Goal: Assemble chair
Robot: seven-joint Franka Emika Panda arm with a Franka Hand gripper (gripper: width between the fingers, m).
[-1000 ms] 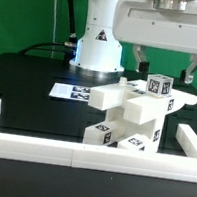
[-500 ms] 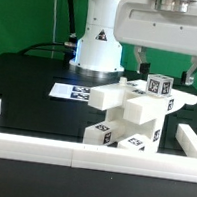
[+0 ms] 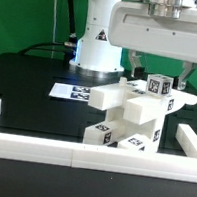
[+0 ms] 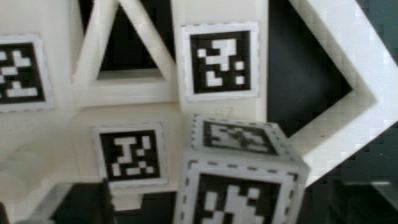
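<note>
**Gripper open above the chair's top cube**

Exterior view: The chair [image 3: 135, 113] stands part-built on the black table [image 3: 22, 87]. It sits inside the white border rail [image 3: 39, 151], on the near side of the marker board [image 3: 72, 91]. My gripper [image 3: 162, 71] hangs over the chair's tagged top cube [image 3: 161, 86], toward the exterior view's right. My fingers [image 3: 135, 61] stand wide apart, one on each side of the cube, with a gap showing on both sides. I hold nothing.

Wrist view: The chair [image 4: 222, 95] fills the picture with white bars and square tags. The top cube [image 4: 240, 160] is closest to the camera and appears tilted.
</note>
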